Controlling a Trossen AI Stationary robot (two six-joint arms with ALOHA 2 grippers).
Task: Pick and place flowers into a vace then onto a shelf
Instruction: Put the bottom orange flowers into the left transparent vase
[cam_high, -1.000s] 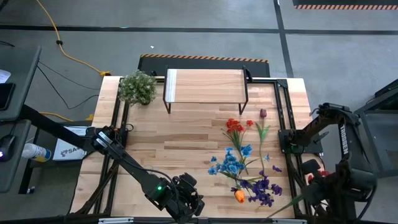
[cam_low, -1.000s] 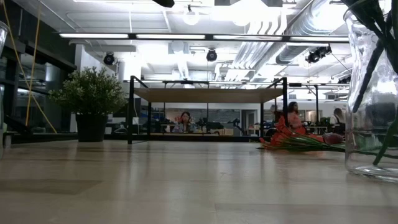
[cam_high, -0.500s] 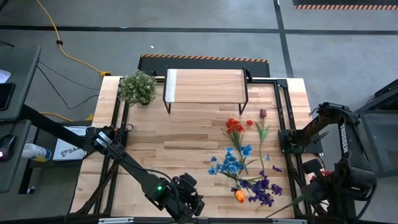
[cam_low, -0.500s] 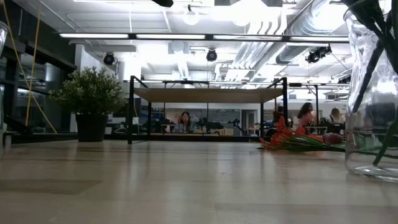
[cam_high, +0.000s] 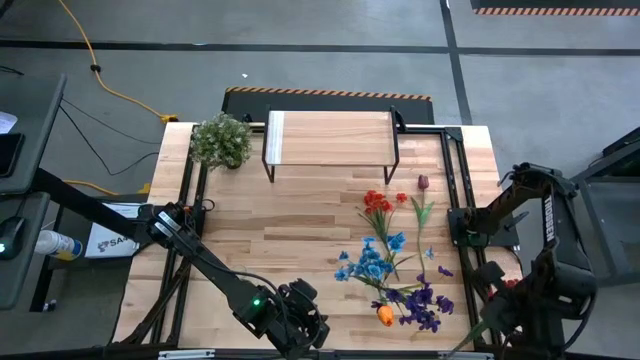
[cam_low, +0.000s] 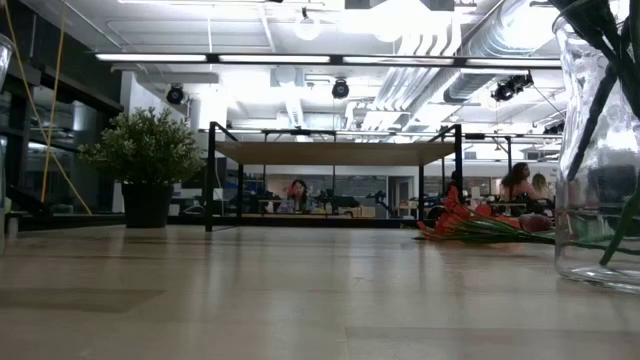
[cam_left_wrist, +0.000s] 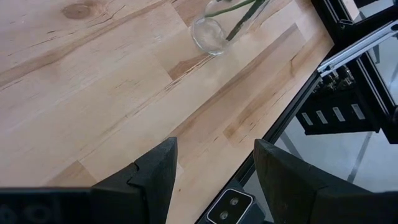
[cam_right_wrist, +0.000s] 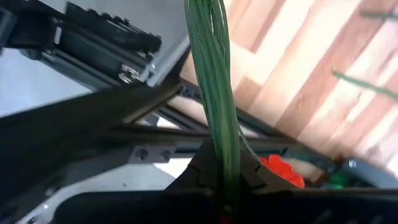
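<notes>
Red blooms and a dark tulip lie on the worktop (cam_high: 290, 235), while blue and purple blooms stand in the glass vase with an orange tulip (cam_high: 385, 316). My right tool (cam_right_wrist: 221, 168) sits off the worktop's near right corner, just past them, closed on a bundle of green stems (cam_right_wrist: 214, 81). My left tool (cam_left_wrist: 214, 168) hovers at the near edge, fingers apart and empty, with the glass vase (cam_left_wrist: 214, 30) ahead of it. The shelf (cam_high: 330, 140) stands at the far edge, well away from both, a potted plant (cam_high: 221, 140) beside it.
</notes>
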